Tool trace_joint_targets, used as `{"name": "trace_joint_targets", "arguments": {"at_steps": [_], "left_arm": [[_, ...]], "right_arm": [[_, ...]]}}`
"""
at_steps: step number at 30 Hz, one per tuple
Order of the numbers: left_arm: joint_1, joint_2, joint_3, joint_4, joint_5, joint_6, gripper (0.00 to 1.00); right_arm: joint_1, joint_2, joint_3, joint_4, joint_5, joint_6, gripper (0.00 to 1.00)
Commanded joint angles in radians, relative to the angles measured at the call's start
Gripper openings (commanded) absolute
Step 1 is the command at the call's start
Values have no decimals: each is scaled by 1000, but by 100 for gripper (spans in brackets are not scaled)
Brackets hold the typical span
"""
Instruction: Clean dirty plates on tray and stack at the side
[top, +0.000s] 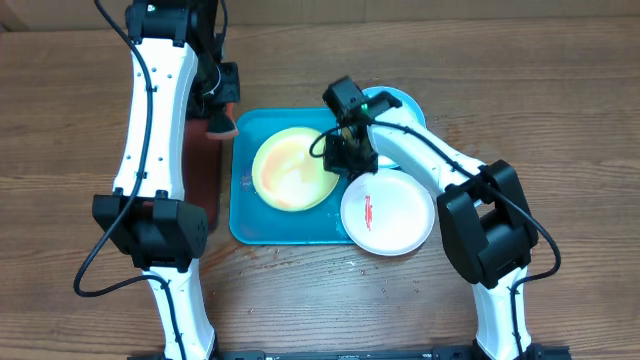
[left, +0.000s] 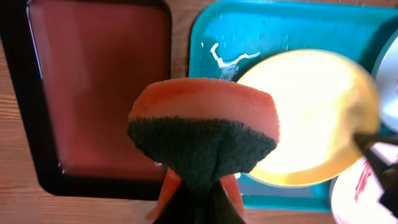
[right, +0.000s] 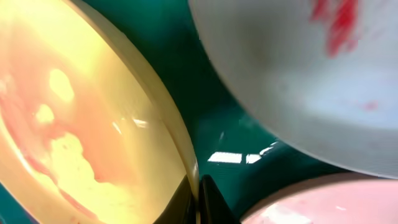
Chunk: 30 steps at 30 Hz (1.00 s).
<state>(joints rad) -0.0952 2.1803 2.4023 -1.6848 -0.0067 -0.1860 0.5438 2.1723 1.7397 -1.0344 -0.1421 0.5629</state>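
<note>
The yellow-green plate is lying in the turquoise tray, and its right rim is being pinched by the clenched right gripper. The plate is being judged light, stiff and thin. Its smooth surface is probably slippery under the pink smears. The raised rim is being judged the best place for a hold, since the flat centre offers nothing to pinch. A soft orange sponge with a dark scouring face is being grasped by the left gripper, over the tray's left edge beside the black tray.

Three plates are being counted. The others are the white plate, red-smeared and overhanging the tray's corner nearest the right arm's base, and the light blue plate at the far right corner. One sponge and two trays are being counted.
</note>
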Motion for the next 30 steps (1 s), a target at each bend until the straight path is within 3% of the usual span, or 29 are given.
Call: {"name": "trace_joint_targets", "arguments": {"at_steps": [1, 6, 12, 18, 30], "left_arm": [[35, -10, 18, -5, 42, 60, 4], [85, -12, 18, -5, 140, 98, 4], [142, -47, 18, -5, 146, 105, 4], [215, -129, 12, -5, 252, 132, 4], [219, -166, 0, -5, 270, 138, 4]], "right_arm": [[45, -67, 114, -57, 177, -13, 4], [136, -82, 216, -177, 420, 34, 4], [229, -82, 242, -257, 698, 113, 4], [335, -82, 242, -277, 1001, 122, 4], [500, -82, 242, -285, 1444, 122, 4]]}}
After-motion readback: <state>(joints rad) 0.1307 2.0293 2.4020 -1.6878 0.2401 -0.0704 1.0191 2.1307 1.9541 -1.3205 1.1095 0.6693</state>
